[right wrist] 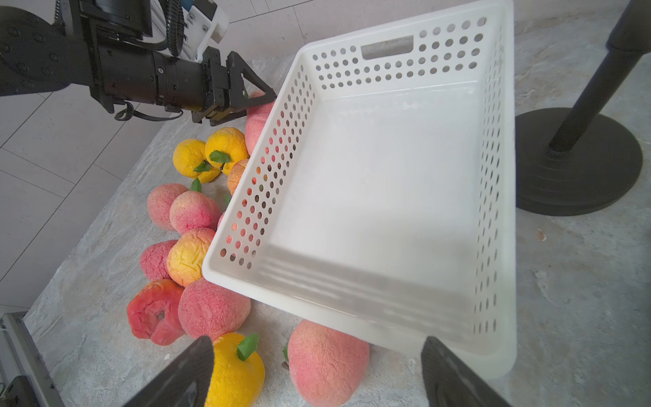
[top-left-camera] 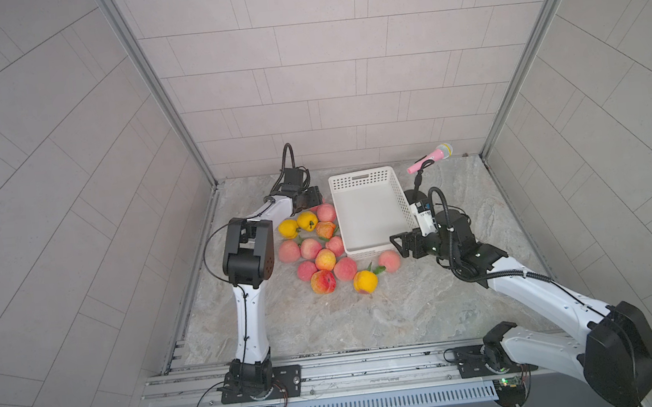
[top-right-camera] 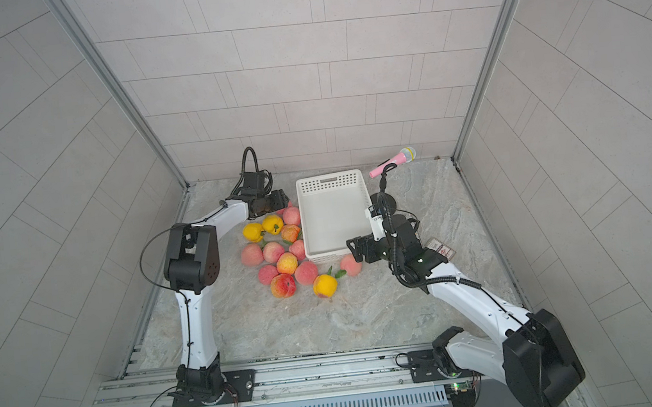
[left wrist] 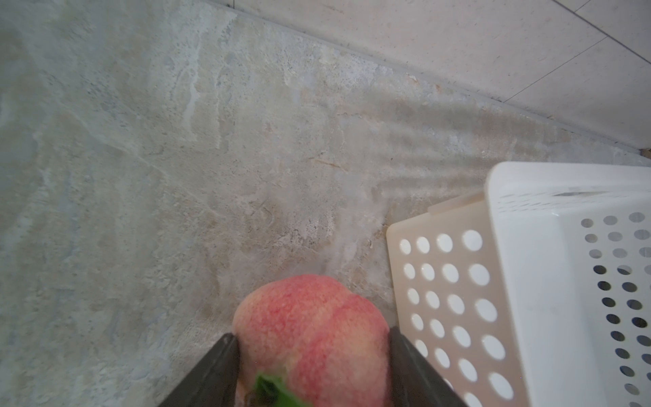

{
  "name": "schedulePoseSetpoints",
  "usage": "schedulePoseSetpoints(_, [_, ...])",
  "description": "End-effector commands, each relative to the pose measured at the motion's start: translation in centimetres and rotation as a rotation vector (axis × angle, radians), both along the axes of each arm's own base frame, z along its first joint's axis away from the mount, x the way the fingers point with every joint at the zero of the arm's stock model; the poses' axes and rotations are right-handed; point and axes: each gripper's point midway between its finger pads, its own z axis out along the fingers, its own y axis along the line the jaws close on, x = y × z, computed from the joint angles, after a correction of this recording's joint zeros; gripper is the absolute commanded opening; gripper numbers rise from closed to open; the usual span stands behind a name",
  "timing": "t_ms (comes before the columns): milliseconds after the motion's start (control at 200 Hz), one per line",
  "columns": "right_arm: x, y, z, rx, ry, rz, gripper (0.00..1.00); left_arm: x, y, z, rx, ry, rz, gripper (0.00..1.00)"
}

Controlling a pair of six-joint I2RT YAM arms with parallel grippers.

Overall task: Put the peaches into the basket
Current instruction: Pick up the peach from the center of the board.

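A pink peach [left wrist: 310, 317] with a green leaf sits between the fingers of my left gripper [left wrist: 313, 338], which is shut on it beside the far left corner of the white perforated basket [left wrist: 521, 267]. In both top views this gripper [top-left-camera: 317, 197] [top-right-camera: 281, 198] covers most of that peach. The basket [top-left-camera: 362, 174] [top-right-camera: 330, 181] has nothing in it. Several pink, yellow and orange-red peaches [top-left-camera: 323, 259] [top-right-camera: 287, 263] lie in a cluster left of it. My right gripper [top-left-camera: 401, 244] [right wrist: 317, 340] stands open over a pink peach [right wrist: 327, 363] [top-left-camera: 389, 260] at the basket's near end.
A pink microphone [top-left-camera: 432, 156] on a black stand with a round base [right wrist: 577, 162] is right of the basket. A small card [top-right-camera: 441, 248] lies by the right arm. Tiled walls close in the marble table on three sides.
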Motion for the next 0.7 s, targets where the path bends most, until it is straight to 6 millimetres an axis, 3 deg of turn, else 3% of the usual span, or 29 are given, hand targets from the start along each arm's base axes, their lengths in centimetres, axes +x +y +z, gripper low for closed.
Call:
schedulePoseSetpoints(0, [-0.1,0.2,0.0,-0.005,-0.006,0.009,0.93,-0.3,0.3,0.1,0.017,-0.005,0.008,0.61])
schedulePoseSetpoints(100, [-0.1,0.2,0.1,-0.008,-0.008,0.008,0.93,-0.4,0.5,0.6,0.021,-0.015,0.023,0.58])
schedulePoseSetpoints(265, [-0.1,0.1,0.1,-0.009,-0.011,0.007,0.93,-0.2,0.5,3.2,0.0,-0.076,0.021,0.54])
schedulePoseSetpoints(490, [0.0,0.2,0.0,-0.005,-0.013,0.003,0.93,-0.2,-0.8,8.2,-0.076,-0.195,-0.029,0.54])
schedulePoseSetpoints(695, [0.0,0.1,0.0,-0.003,-0.015,0.0,0.93,-0.5,-2.6,10.8,-0.155,-0.249,-0.072,0.54])
